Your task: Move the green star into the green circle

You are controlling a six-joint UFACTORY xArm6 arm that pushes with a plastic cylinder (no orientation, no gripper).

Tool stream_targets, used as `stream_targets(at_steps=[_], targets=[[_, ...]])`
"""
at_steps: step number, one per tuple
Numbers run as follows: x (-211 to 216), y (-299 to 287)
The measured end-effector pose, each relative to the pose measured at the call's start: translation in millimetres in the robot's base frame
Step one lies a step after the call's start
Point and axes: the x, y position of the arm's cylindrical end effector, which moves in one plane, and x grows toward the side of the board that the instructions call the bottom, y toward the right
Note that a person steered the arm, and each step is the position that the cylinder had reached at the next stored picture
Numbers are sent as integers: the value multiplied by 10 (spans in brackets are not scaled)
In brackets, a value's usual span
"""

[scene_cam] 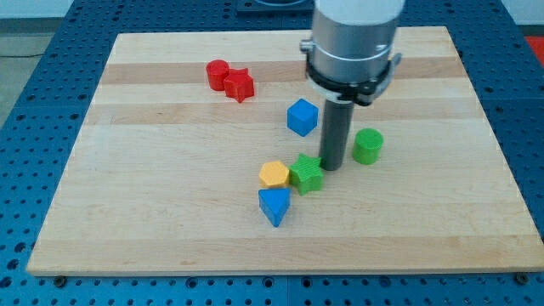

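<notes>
Green star point(307, 174) near board centre, slightly toward bottom edge, touching yellow block point(274, 175) on its left. Green circle point(368, 145) to star's right, a bit nearer top edge. No claw on rig, just rod. My tip point(331, 166) sits btwn star & circle, at star's upper right: wrong side. Judgement: go round to star's lower left, avoiding yellow block & blue block point(274, 206), then push up-right, slow, thru star's centre.

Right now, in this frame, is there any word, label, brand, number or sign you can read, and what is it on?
None: no readable text in the camera view.
Wooden board: plain.
Blocks, such as the green star and green circle: unmarked.
Arm's grey housing: no legible marking.
My tip, beside the star: plain dark rod.
</notes>
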Motion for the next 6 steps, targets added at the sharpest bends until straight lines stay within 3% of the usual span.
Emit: stream_targets(at_steps=[4, 5, 6], targets=[[54, -1441], [497, -1488], [511, -1337]])
